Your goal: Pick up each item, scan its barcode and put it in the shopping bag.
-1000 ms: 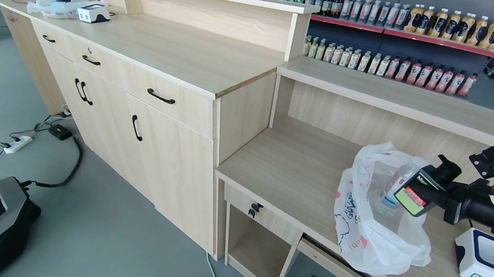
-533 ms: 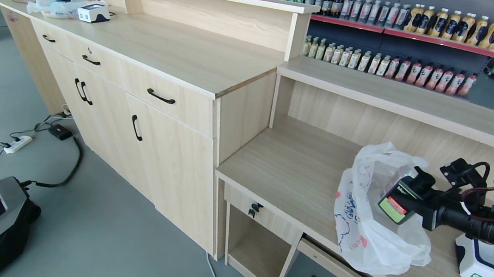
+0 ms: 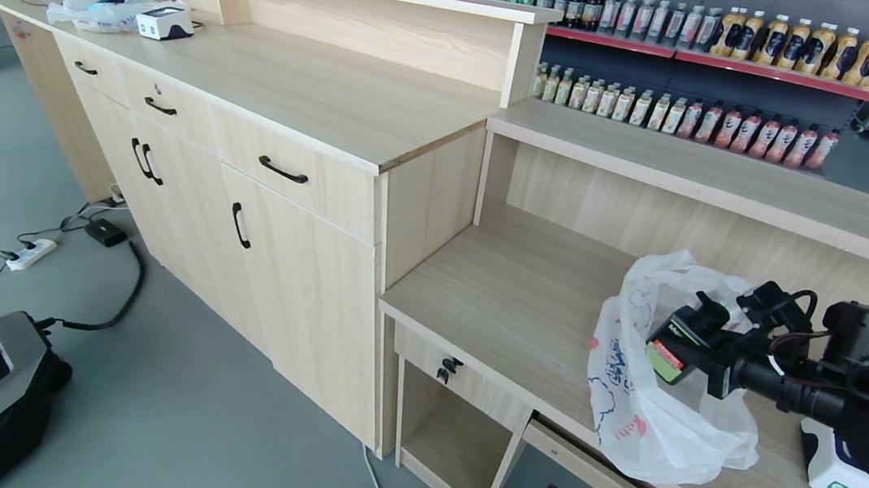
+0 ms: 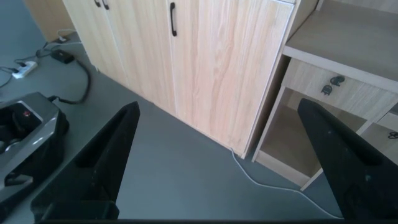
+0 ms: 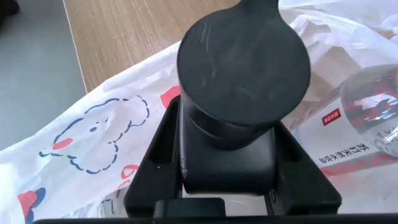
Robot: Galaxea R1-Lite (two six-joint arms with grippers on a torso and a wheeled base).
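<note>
so, the right gripper is clamped on a dark round-lidded container with a green and red label; it's held out sideways right in the mouth of the white printed plastic shopping bag; the container is not seen resting on anything, the crumpled bag rim is just bunched up around it

the bag is slumped near the front edge of the low pale-wood counter; inside it a clear plastic bottle with a red and white label can be seen lying just beside the container, so that spot is taken

a white cube scanner with a dark blue top is parked at the same front edge, just to the right of the bag; part of it is covered by the right arm

the left gripper is spread wide apart with nothing in it; it's hung low over the grey floor in front of the light wood cabinet with black handles, well apart from the bag

other stuff around: a second white plastic bag and a small white box are sat at the far left corner of the tall counter; rows of drink bottles are lined up on shelves behind; a white power strip with cables is left on the floor
</note>
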